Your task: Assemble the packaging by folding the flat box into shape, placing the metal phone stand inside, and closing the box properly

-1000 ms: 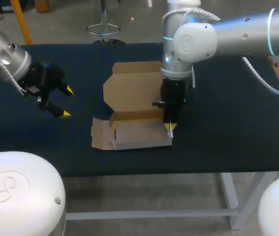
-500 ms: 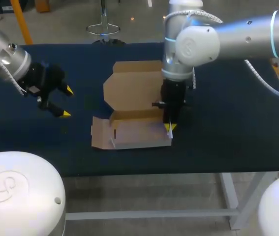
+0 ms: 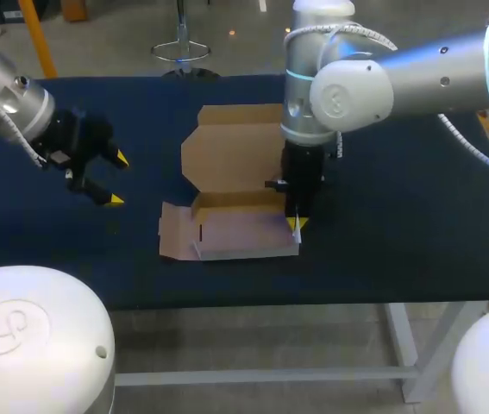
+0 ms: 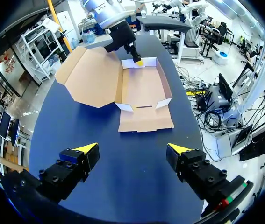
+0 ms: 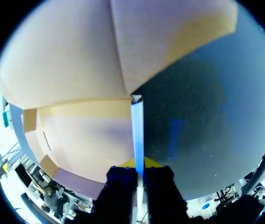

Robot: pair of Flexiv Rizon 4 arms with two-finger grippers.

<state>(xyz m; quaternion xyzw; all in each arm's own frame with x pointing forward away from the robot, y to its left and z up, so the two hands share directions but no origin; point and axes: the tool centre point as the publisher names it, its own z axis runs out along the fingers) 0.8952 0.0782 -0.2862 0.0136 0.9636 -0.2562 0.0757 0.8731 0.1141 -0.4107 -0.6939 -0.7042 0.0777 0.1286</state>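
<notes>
Cardboard box (image 3: 240, 203) sits half formed on the blue table (image 3: 399, 216); its tray lies just to the inner side of my right claw (image 3: 297, 225), with the lid (image 3: 231, 151) spread flat beyond the tray; the claw points straight down with its yellow tips drawn narrow on the right side wall (image 5: 137, 126), whose thin edge runs up between the fingers in the right wrist view, so I judge it pinched from both sides; the opposite end flap (image 3: 175, 233) lies flat on the table, on the far side of the tray from that claw; my left claw (image 3: 116, 178) hangs wide and empty, well apart from the box, which lies ahead of it in its own view; the metal phone stand shows in none of my views, so I cannot say where it is; I take the step in hand to be the folding, with this wall being stood up; next I would want the flat end flap raised, likely by the left claw, while the right holds its wall upright, and only then the stand and the lid.
</notes>
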